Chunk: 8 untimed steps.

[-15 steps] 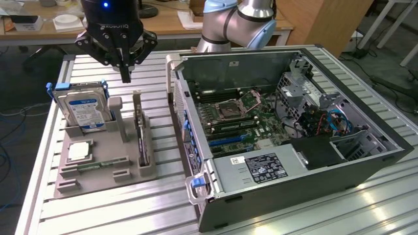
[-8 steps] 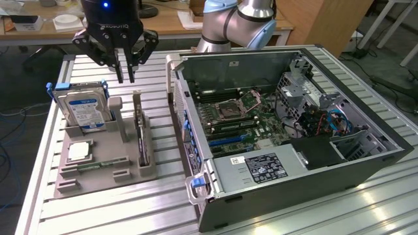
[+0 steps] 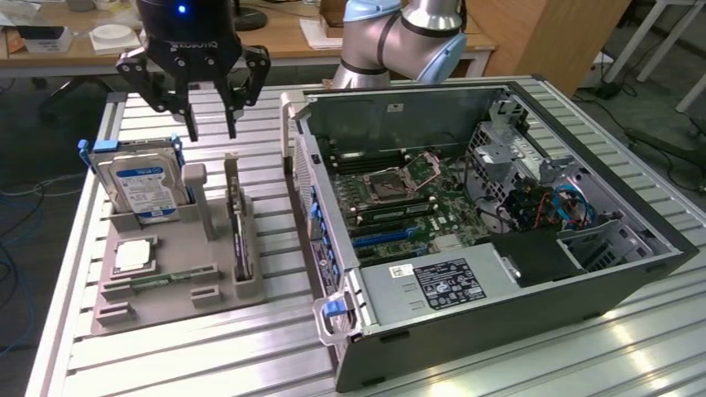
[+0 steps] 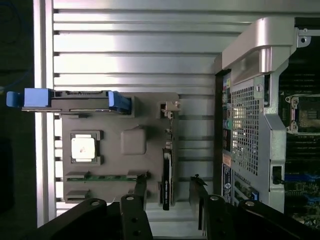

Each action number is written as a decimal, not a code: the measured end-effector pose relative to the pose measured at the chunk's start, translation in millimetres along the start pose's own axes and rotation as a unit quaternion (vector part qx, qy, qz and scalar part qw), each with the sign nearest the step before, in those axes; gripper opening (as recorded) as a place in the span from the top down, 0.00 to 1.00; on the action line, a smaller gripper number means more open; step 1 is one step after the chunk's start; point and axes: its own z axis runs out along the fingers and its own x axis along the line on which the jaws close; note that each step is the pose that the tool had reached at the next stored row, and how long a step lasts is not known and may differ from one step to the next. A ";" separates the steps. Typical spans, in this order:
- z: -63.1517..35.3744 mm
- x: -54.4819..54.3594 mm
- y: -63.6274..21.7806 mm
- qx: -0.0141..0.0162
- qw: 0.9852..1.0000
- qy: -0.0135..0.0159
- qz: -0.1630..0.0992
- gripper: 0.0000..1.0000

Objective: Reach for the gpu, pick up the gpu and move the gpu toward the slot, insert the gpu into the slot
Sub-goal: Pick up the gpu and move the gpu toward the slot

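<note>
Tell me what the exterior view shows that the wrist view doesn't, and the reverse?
Exterior view: the robot arm, a desk behind it, the computer case's open interior down to the power supply, and the open gripper hanging above the tray. Wrist view: a straight-down look in which the gpu, edge-on, lies between the two fingers, plus the case's perforated rear panel face-on. Both: the tray, the blue-railed hard drive, the gpu, the square processor chip and the green memory stick.
</note>
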 end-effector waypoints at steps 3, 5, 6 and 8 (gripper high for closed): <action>2.3 0.0 -0.3 0.000 1.000 0.001 -0.019 0.53; 5.8 -0.1 -1.5 0.000 1.000 0.001 -0.021 0.53; 7.7 -0.1 -2.0 0.000 1.000 0.001 -0.020 0.53; 11.3 0.0 -2.9 0.000 1.000 0.001 -0.021 0.53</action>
